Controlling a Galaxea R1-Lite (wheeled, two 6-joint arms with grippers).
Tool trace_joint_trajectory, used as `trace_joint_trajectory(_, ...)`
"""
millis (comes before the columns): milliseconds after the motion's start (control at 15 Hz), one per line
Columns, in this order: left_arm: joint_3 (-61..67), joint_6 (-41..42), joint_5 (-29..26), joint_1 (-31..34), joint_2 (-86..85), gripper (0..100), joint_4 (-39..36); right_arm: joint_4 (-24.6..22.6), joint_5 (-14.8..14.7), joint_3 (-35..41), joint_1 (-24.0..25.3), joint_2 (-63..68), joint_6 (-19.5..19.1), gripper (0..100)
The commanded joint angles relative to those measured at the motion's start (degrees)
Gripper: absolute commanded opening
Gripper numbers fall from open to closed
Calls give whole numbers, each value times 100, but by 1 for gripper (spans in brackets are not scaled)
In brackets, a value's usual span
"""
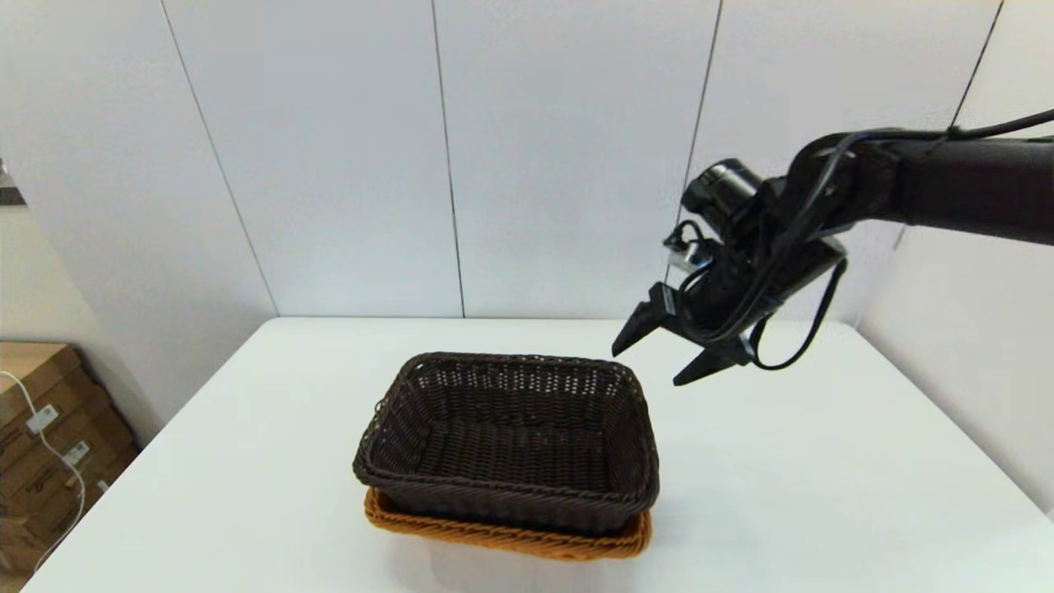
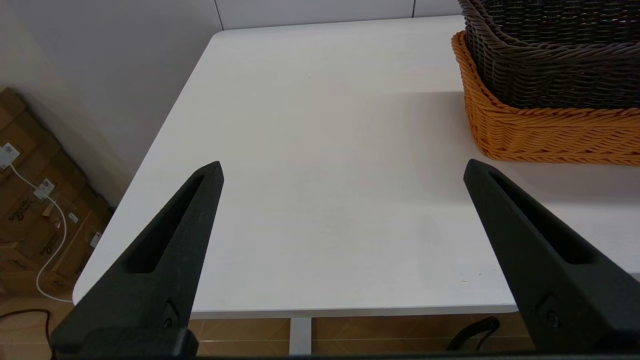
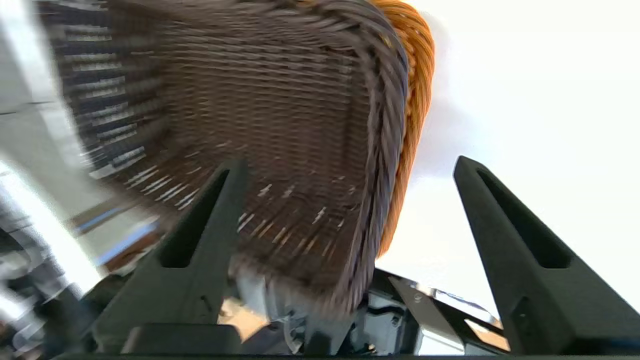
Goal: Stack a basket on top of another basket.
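The dark brown basket (image 1: 510,441) sits nested inside the orange-tan basket (image 1: 510,539) near the table's front middle; only the orange rim shows beneath it. Both show in the left wrist view as the dark basket (image 2: 550,50) on the orange basket (image 2: 540,130), and blurred in the right wrist view as dark basket (image 3: 280,125) and orange rim (image 3: 410,125). My right gripper (image 1: 667,354) hangs open in the air above and beyond the baskets' far right corner, holding nothing. My left gripper (image 2: 342,172) is open, in the air by the table's front left edge, apart from the baskets.
The white table (image 1: 823,461) has a wall close behind it and to the right. Cardboard boxes (image 1: 41,428) with a white cable stand on the floor to the left of the table.
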Motion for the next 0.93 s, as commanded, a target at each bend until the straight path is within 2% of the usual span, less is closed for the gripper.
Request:
trace_joint_trajectory(67,0,3,-2,1,-2,100,5,776,667,119,-559,-1230,-433,100)
trace_joint_trajectory(133,0,3,-2,1,-2,100,5,908,842,330,-682,-1705,-547,100)
trace_joint_trajectory(333,0,3,-2,1,-2,100,5,908,860,1130,-1095,-2997,-1039,100)
trace_joint_trajectory(667,0,-6,-2,1,-2,100,5,891,886,2466,-2624,-4851,-2234,100)
trace_joint_trajectory(733,0,-6,-2,1,-2,100,5,882,878,2756,-2783,-5238,-2340,100)
trace_joint_trajectory(933,0,-6,-2,1,-2,100,5,680,878,3705,-2827,-6548,-2322,100)
